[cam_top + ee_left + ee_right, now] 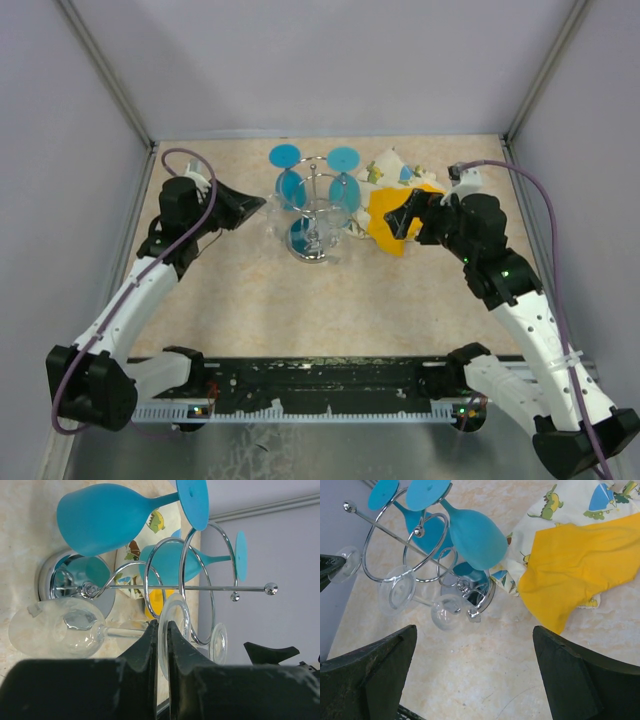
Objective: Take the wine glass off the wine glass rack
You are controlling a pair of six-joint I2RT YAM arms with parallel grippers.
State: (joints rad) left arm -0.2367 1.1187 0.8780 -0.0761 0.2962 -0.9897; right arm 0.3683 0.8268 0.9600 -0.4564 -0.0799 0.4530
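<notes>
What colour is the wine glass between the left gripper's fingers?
Clear, colourless wine glass; the left wrist view shows it best.

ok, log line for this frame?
left tool: shut on clear wine glass foot | right tool: open, empty | blue glasses: on rack

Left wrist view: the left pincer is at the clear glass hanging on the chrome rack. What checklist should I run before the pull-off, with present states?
1. Left pincer closed on the clear wine glass at its round foot: ok, the jaws flank the foot's rim.
2. Glass free of the chrome wire wine glass rack: not ok, it hangs upside down in a loop.
3. Two blue wine glasses out of the way: ok, they hang on the rack's far side.
4. Second clear round foot beside the pincer, clearance: cannot tell.
5. Right pincer open and off the rack: ok.
</notes>
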